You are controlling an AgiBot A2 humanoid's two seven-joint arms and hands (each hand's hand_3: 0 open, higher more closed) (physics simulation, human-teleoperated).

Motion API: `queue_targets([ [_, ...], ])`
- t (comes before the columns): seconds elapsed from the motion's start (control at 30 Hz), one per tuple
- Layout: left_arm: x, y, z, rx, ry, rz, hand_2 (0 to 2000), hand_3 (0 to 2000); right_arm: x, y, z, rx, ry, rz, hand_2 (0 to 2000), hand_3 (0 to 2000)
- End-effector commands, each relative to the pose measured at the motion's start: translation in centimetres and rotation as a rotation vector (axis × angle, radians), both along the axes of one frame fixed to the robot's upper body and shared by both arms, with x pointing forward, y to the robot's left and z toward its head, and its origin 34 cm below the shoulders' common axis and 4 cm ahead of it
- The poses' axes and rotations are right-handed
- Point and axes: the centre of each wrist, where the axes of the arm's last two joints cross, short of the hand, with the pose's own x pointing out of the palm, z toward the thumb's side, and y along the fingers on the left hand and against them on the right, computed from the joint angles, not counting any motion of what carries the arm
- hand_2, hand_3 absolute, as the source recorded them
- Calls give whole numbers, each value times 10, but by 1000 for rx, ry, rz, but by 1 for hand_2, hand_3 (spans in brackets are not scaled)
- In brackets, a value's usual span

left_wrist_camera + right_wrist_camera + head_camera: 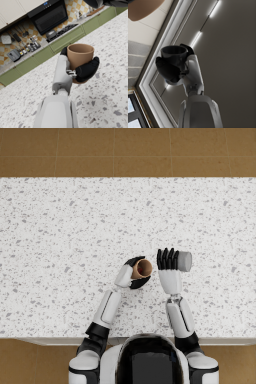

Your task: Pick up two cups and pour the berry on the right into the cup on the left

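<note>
Here brown cup (143, 268) nearly meets tipped grey cup (183, 261).

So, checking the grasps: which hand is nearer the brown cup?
Left. The left hand grips the brown cup; the right hand, beside it, holds the grey cup.

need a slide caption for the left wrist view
Left hand gripping an upright terracotta-brown cup above the speckled white counter, kitchen cabinets behind.
</note>
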Motion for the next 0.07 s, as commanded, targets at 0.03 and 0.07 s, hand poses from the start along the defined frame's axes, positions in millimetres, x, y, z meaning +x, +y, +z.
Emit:
queue_targets([
  [0.03, 0, 0, 0, 0, 0, 0, 2000, 1280, 0, 0, 0, 0, 0, 0, 2000, 1280],
  [0.07, 0, 0, 0, 0, 0, 0, 2000, 1280, 0, 0, 0, 0, 0, 0, 2000, 1280],
])
